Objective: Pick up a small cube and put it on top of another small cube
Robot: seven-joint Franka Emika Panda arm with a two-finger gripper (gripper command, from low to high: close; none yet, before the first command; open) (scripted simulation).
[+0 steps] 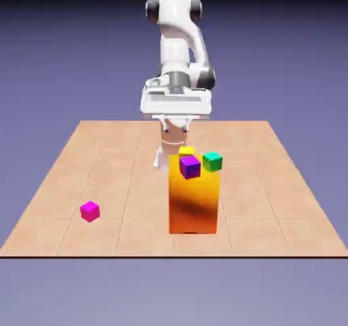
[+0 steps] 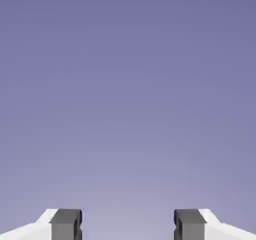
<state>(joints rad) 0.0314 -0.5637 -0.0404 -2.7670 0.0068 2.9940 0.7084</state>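
While the gripper (image 2: 128, 226) stands wide and empty, the magenta cube (image 1: 90, 211) lies well apart from it.

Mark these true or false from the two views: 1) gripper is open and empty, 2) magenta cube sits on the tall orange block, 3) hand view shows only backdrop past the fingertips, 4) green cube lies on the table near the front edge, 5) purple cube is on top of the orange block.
1) True. The gripper is open, with nothing between its tips.
2) False. The magenta cube lies alone on the table, toward the exterior view's left, apart from the orange block.
3) True. Only plain blue-violet backdrop shows.
4) False. The green cube is up at the orange block's top, at its right.
5) True, as far as the exterior view shows: the purple cube sits at its top front.
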